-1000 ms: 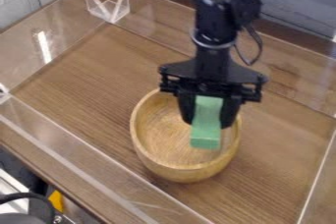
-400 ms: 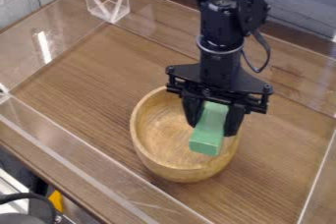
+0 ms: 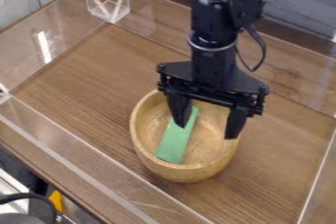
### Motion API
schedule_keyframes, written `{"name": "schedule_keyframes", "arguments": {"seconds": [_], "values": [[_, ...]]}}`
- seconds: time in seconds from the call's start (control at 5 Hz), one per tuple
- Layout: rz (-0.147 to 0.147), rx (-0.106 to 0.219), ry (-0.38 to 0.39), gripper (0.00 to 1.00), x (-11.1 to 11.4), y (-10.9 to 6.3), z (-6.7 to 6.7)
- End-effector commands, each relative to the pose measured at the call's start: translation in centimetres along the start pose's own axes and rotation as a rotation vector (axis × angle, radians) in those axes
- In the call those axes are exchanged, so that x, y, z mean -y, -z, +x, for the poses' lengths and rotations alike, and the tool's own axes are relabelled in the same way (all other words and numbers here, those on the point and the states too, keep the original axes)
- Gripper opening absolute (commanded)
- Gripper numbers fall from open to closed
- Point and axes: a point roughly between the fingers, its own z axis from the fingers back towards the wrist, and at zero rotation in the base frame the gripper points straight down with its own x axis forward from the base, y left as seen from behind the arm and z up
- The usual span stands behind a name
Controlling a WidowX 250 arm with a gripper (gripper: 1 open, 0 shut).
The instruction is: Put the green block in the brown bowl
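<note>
At the far left a clear plastic wall (image 3: 53, 41) fences the wooden tabletop (image 3: 105, 81), with a small transparent stand (image 3: 108, 7) near the back. Moving right, the brown bowl (image 3: 147, 154) sits toward the front, and the green block (image 3: 176, 138) now lies inside it, leaning along the inner slope, free of any grip. A moment ago it hung pinched between the fingers; it has dropped. Above and slightly right, the gripper (image 3: 207, 118) stands spread wide, pointing down, holding nothing. From here the placement looks done; the arm only needs to lift clear without nudging the rim.
</note>
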Motion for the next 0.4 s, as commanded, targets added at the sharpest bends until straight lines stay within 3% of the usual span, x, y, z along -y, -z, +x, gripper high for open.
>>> {"name": "schedule_keyframes", "arguments": {"seconds": [0.0, 0.2], "values": [[-0.005, 0.041, -0.052, 1.00, -1.2, -0.9, 0.9], [0.004, 0.051, -0.119, 1.00, -2.6, -1.0, 1.6]]}}
